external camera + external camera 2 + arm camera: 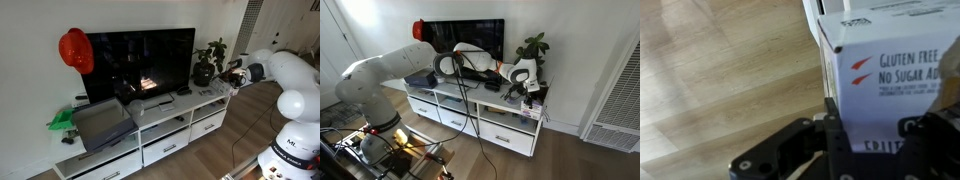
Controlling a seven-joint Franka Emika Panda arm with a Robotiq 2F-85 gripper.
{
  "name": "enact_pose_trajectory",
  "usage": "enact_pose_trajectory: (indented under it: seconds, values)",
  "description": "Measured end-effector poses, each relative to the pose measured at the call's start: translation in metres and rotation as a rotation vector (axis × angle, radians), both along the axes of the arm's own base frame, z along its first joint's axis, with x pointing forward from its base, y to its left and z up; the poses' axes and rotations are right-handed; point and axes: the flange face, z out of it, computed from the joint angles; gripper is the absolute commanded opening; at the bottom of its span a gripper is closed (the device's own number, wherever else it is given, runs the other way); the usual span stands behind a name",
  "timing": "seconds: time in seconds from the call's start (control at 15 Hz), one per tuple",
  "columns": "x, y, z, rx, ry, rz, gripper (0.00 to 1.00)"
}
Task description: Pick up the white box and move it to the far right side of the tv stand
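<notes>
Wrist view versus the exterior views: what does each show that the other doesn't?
Only the wrist view: the white box up close, its print reading "Gluten free", with the claw fingers flanking it. Only the exterior views: the TV, plant, tv stand and grey bin. Both: the claw, which in both exterior views sits at the stand's plant end.

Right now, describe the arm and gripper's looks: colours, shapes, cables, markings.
The arm is white, built of thick rounded segments with dark bands at the joints. Black cables loop along its forearm. The gripper is black, with angular metal linkages. The white base bears dark lettering too small to read.
</notes>
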Motion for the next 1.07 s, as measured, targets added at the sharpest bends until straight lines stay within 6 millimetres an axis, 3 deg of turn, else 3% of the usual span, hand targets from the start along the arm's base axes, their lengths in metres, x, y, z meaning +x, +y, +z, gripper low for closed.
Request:
enact_pose_trajectory:
  seconds: [0.2,0.27,0.33,0.47,1.0,1.07]
  values:
    - [0.002,0.001,0.000,-0.003,0.012,0.013,0.01]
    - [0.003,0.002,0.001,-0.003,0.016,0.016,0.29]
    - [0.003,0.002,0.001,-0.002,0.019,0.019,0.30]
    - [0.005,0.003,0.002,0.004,0.017,0.027,0.43]
    - [0.022,0.012,0.018,0.003,-0.020,0.083,1.00]
    - [0.024,0.013,0.020,0.002,-0.025,0.091,1.00]
